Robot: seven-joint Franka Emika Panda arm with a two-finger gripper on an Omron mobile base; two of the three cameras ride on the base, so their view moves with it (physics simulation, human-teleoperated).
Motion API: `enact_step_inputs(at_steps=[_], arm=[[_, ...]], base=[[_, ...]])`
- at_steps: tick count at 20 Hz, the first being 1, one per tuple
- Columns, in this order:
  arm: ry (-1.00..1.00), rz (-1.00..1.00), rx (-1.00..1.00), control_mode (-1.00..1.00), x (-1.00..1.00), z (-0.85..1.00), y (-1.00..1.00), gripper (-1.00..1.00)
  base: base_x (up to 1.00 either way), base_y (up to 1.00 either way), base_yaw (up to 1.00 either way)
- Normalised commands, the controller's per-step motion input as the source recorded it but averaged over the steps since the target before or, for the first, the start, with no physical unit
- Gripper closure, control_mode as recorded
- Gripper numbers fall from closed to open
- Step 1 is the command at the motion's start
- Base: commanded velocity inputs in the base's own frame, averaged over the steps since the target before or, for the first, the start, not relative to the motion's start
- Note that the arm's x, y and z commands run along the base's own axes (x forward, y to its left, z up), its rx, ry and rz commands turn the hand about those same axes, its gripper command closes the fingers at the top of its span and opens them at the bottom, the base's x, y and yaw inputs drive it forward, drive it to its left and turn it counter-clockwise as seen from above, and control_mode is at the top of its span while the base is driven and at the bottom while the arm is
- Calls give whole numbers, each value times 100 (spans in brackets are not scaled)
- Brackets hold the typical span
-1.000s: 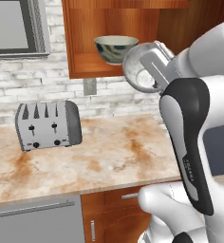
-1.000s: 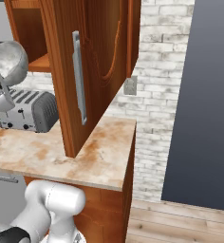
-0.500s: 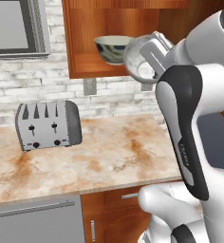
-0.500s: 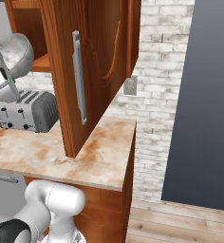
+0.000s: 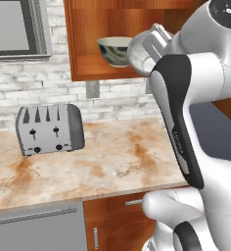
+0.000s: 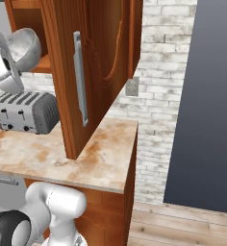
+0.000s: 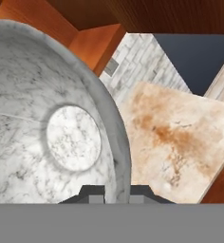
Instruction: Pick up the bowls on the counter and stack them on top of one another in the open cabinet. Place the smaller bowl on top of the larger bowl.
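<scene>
- From my remote station I see the gripper (image 7: 117,195) clamped on the rim of the smaller bowl (image 7: 52,128), one dark tip on each side of the wall, jaws nearly together with only the rim's thickness between them
- In the hand view that whitish-grey marbled bowl shows its inside and flat round bottom to the camera, so it is held tipped on edge
- I take the open cabinet (image 5: 90,49) as my landmark: in the left base view the smaller bowl (image 5: 141,53) hangs in the air at the front of its open compartment, above the shelf board, resting on nothing
- The larger bowl (image 5: 115,50) sits upright on that cabinet's shelf, blotched outside towards me; the smaller bowl is just beside it on the right, and I cannot tell whether the two touch
- In the right base view the smaller bowl (image 6: 23,48) is tilted, level with the cabinet's shelf, left of the cabinet's swung-out door (image 6: 94,62)
- Below the cabinet runs the counter (image 5: 107,162)
- A silver toaster (image 5: 49,130) stands on the counter below and left of the cabinet, against the pale brick wall (image 5: 49,93)
- Left of the cabinet, at the same height, hangs a grey framed panel (image 5: 17,27); what it is I cannot tell
</scene>
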Motion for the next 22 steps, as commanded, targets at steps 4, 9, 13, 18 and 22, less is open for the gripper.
enact_step_inputs(at_steps=[4,9,13,18,22], arm=[[0,-6,0,-100,20,4,-7,100],[0,-3,0,-100,33,0,0,100],[0,0,0,-100,29,-2,0,100],[1,0,2,-100,26,-6,-1,100],[0,0,1,-100,25,-2,0,100]], base=[[0,0,0],[0,0,0],[0,0,0],[0,0,0],[0,0,0]])
